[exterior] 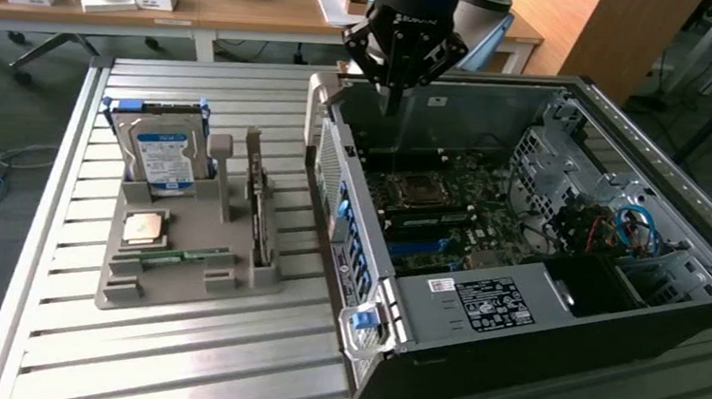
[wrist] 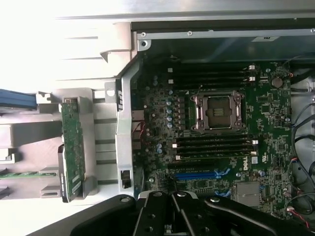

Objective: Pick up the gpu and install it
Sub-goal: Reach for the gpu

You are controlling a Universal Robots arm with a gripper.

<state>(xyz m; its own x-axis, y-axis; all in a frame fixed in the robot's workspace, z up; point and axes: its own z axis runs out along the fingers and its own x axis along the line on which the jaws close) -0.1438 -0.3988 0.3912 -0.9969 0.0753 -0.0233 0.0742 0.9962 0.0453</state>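
The gripper [exterior: 393, 100] hangs over the far end of the open computer case [exterior: 475, 309], with its jaws closed tight and nothing in them. The gpu [exterior: 256, 201] stands on its edge in the grey holder [exterior: 158, 286] on the metal table [exterior: 191, 358]. It is to the exterior view's left of the case, near the hard drive [exterior: 162, 156] and well apart from the gripper.

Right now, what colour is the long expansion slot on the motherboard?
The slot is blue, clearest in the wrist view.
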